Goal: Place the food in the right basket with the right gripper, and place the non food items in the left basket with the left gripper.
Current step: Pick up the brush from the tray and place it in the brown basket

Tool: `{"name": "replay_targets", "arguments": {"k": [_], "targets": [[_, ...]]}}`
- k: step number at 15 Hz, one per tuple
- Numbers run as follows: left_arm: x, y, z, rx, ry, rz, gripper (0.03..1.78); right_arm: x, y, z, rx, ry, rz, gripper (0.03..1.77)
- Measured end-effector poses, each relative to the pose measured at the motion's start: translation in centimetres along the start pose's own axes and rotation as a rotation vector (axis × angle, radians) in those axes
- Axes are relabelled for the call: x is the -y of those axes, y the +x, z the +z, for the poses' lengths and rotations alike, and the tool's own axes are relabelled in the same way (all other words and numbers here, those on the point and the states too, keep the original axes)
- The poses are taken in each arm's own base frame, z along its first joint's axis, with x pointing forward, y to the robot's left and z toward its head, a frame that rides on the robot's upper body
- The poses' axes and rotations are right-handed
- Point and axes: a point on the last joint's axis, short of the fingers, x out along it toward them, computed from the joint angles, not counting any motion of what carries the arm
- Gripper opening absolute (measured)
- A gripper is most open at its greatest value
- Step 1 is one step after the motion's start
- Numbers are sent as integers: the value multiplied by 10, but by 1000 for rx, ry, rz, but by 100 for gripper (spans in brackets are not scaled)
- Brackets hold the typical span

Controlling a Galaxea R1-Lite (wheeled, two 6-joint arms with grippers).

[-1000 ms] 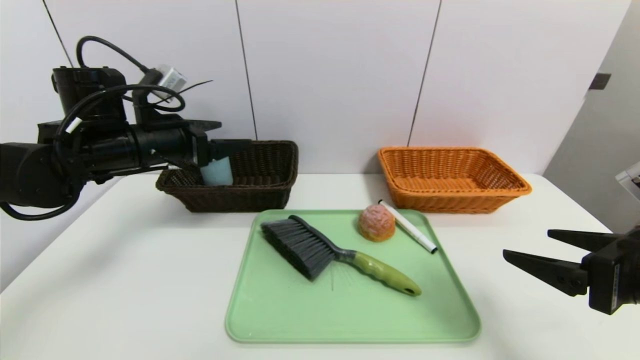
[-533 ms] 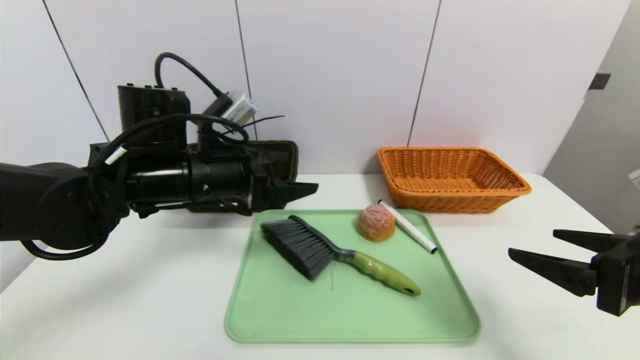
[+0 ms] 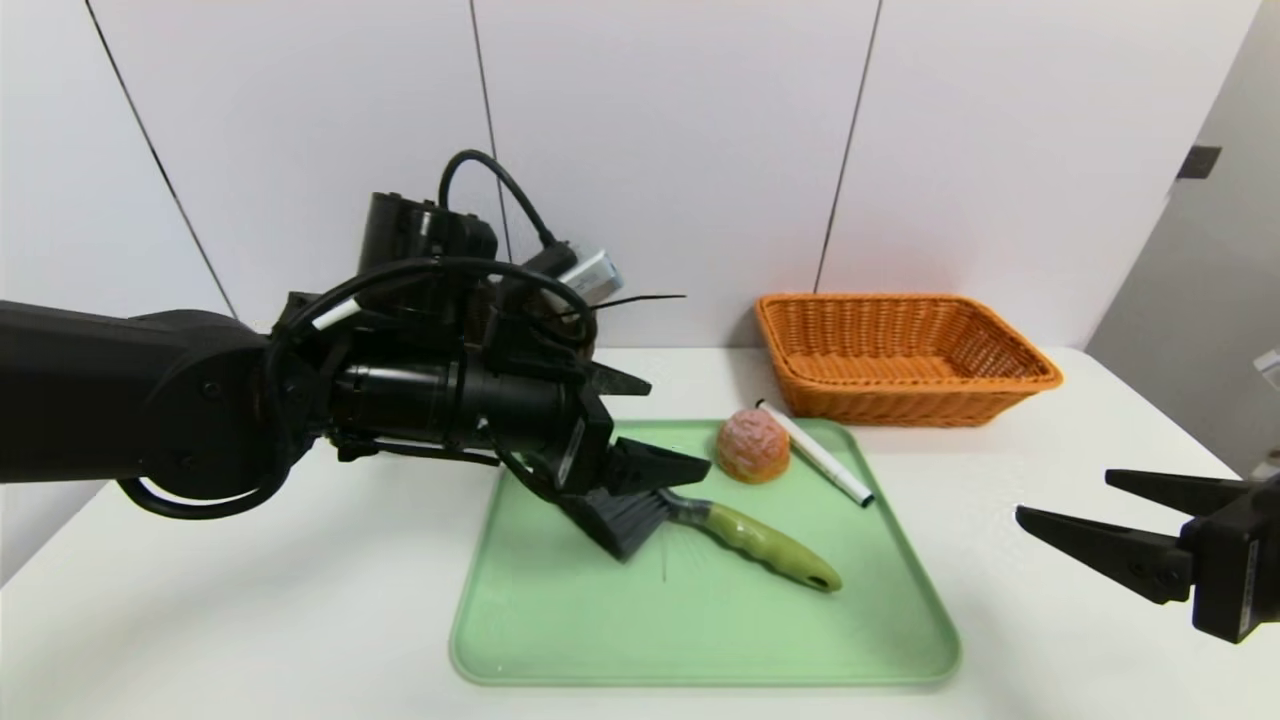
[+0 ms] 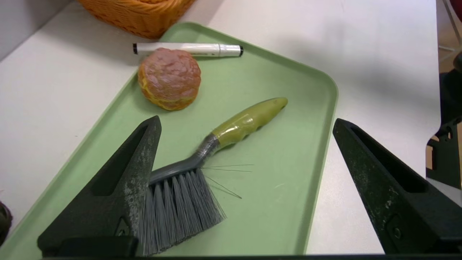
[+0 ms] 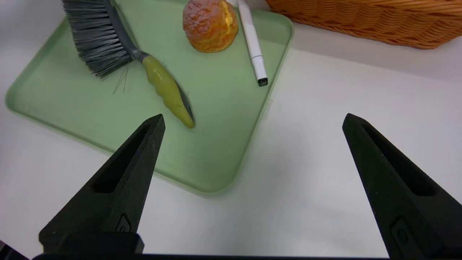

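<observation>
Left end effector (image 3: 650, 425) of mine hangs spread over the dark-bristled, green-handled hand brush (image 3: 700, 520) on the pale green plastic tray (image 3: 700, 640). Wrist view: crackled pinkish-tan bun (image 4: 169, 78) beside thin white marker (image 4: 187, 48). Right end effector (image 3: 1080, 515) waits apart above the white table (image 3: 250, 600).

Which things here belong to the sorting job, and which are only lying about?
Job:
brush
bun
marker
orange basket
left hand, open above the brush
right hand, open, parked at the right

Just there:
green tray
table
</observation>
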Motion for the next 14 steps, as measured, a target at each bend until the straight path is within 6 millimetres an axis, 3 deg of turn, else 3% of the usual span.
{"name": "replay_targets", "arguments": {"k": [6,14], "targets": [[-3,22,-6,-188,94,-84,169,0,0,-9,-25,8,-1,170],[1,60,17,-325,158,-213,169,0,-3,-12,-23,10,-1,170]]}}
